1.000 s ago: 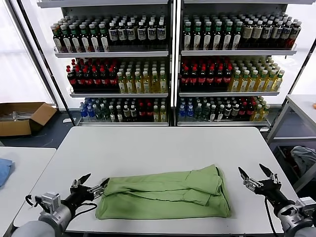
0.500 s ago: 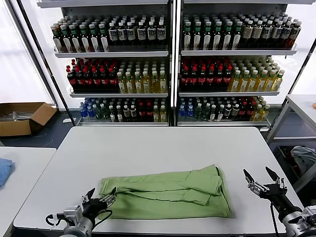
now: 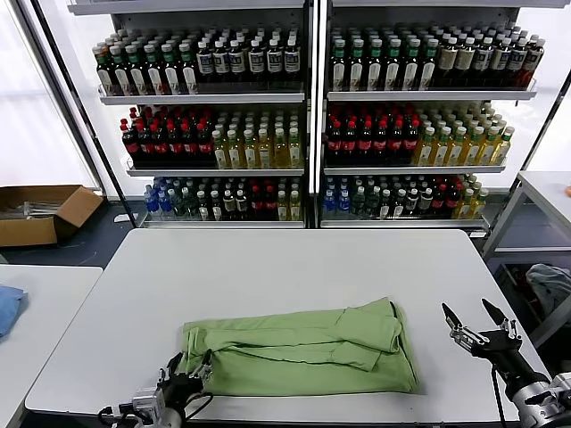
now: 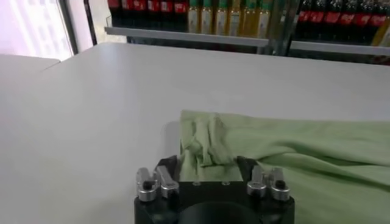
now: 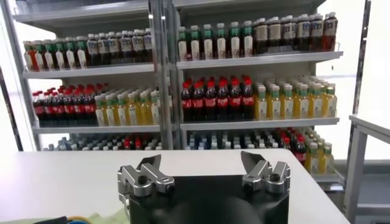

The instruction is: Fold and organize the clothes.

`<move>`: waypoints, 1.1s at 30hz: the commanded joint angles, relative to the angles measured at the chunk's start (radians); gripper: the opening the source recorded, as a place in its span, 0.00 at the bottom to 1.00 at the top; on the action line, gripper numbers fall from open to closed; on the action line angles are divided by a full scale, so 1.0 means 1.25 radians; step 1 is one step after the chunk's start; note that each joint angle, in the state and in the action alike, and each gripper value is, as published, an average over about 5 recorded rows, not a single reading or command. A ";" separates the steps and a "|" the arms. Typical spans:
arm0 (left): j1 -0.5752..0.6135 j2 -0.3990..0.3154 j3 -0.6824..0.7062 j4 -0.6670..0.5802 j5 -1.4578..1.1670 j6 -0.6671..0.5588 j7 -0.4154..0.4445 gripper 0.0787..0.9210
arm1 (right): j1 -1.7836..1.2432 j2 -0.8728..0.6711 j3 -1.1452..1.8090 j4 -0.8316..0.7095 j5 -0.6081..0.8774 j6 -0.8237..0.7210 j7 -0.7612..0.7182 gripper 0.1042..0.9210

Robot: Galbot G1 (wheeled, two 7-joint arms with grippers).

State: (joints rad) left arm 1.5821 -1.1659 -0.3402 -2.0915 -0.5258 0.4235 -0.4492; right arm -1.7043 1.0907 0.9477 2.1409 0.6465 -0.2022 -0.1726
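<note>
My left gripper sits at the near-left corner of the green polo shirt, its jaws partly drawn in around a bunched ridge of fabric. I cannot tell from either view whether they pinch it firmly or only bracket it. In the head view that gripper is low at the table's front edge, right against the shirt's hem corner.

The shirt lies already folded into a long band across the near middle of the table, one sleeve flap overlapping on top toward my right. It looks light and limp. I judge it will sag and slide rather than hold any shape, so a grip on a single thin layer may slip free. Taking hold at a corner where the layers stack seems the surer bet, deep enough to catch all of them.

My right gripper hovers spread wide off the shirt's right end, apart from the cloth and holding nothing.
</note>
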 commanded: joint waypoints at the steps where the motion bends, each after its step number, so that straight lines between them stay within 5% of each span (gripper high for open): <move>1: 0.006 -0.013 0.020 0.019 0.020 -0.003 -0.017 0.55 | -0.002 0.003 0.002 0.002 0.004 0.003 -0.001 0.88; 11: 0.004 0.005 -0.028 0.034 0.085 -0.009 0.016 0.20 | -0.002 0.004 0.005 0.005 0.009 0.004 -0.002 0.88; 17: -0.038 0.042 -0.178 0.059 0.072 -0.023 0.058 0.03 | -0.005 0.001 0.016 0.018 0.026 0.002 -0.002 0.88; 26: -0.066 0.240 -0.483 0.188 0.037 -0.056 0.227 0.02 | -0.002 0.000 0.011 0.024 0.034 0.003 -0.003 0.88; 33: -0.083 0.336 -0.556 0.231 0.019 -0.049 0.311 0.02 | -0.003 0.004 0.008 0.031 0.033 0.004 -0.002 0.88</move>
State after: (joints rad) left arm 1.5036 -0.9092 -0.8244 -1.8856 -0.4861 0.3688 -0.2038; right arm -1.7068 1.0951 0.9575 2.1743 0.6839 -0.1984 -0.1760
